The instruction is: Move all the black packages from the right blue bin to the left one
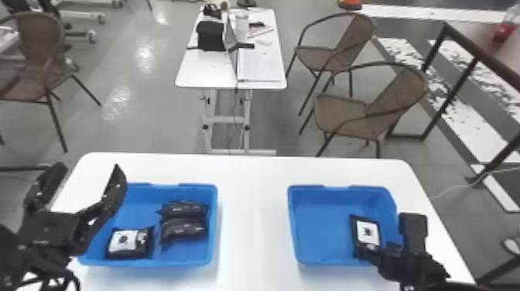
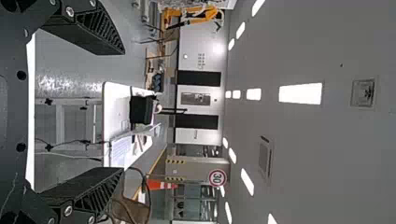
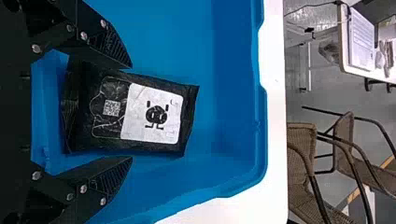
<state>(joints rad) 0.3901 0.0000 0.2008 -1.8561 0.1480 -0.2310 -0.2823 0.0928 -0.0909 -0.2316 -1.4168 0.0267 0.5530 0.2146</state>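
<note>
Head view bright, fairly even indoor light. Glare patches on grey floor (image 1: pixel 118 98), upper left; white table (image 1: pixel 253 201), lower centre, near blown out, soft shadow beside left blue bin (image 1: pixel 214 224). Left wrist view: ceiling lights (image 2: pixel 300 93) glaring white. Right wrist view: right blue bin (image 3: pixel 236 70) darker along its wall.

Brown wicker chairs (image 1: pixel 350 108) sit on shiny grey flooring (image 1: pixel 154 96), plus a white table (image 1: pixel 209 73) and some bright ceiling lights (image 2: pixel 300 93).
</note>
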